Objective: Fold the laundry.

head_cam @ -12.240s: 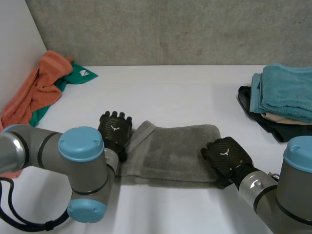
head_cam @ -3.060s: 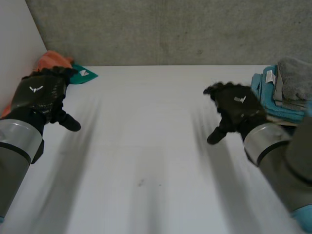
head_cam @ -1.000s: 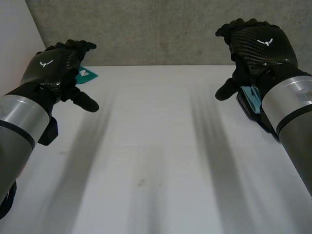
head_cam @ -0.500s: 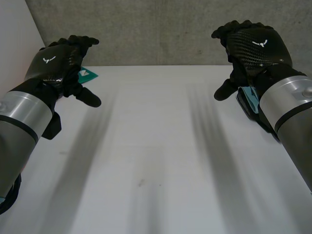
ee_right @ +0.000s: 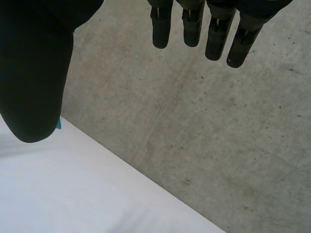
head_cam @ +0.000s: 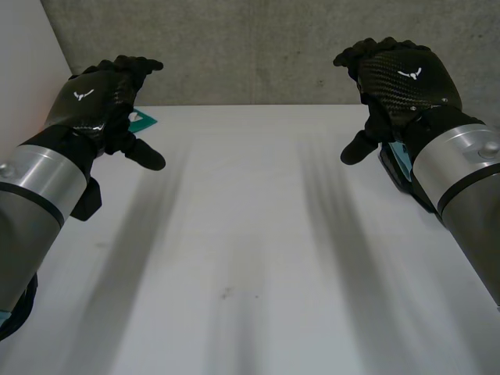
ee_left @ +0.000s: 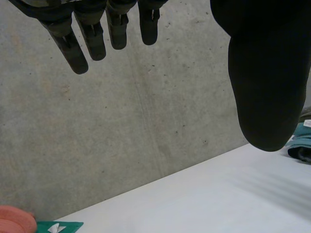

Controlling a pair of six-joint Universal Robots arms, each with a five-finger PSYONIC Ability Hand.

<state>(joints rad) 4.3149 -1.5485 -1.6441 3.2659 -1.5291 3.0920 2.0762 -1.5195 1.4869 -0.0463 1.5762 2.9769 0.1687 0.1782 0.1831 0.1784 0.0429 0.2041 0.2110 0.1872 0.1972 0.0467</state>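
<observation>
- my left hand (head_cam: 90, 105) is held above the desk (head_cam: 250, 234) at its far left. its fingers (ee_left: 73, 51) are straight and released, the thumb stands apart, and they grasp nothing.
- my right hand (head_cam: 402, 78) is held above the far right of the desk. its fingers (ee_right: 160, 29) are likewise straight and released, grasping nothing.
- the back of each hand carries a white emblem (head_cam: 80, 95); no lettering can be read on it.
- laundry, left side: a teal cloth (head_cam: 141, 119) lies at the desk's far left corner, partly behind my left hand. it bears a white label (ee_left: 57, 227) whose print cannot be read. an orange cloth (ee_left: 14, 225) lies just beside it.
- laundry, right side: a teal towel (head_cam: 400, 154) sits at the desk's right edge, touching a dark item (head_cam: 402, 181), both partly hidden by my right wrist.
- a concrete wall (head_cam: 258, 47) stands behind the desk.
</observation>
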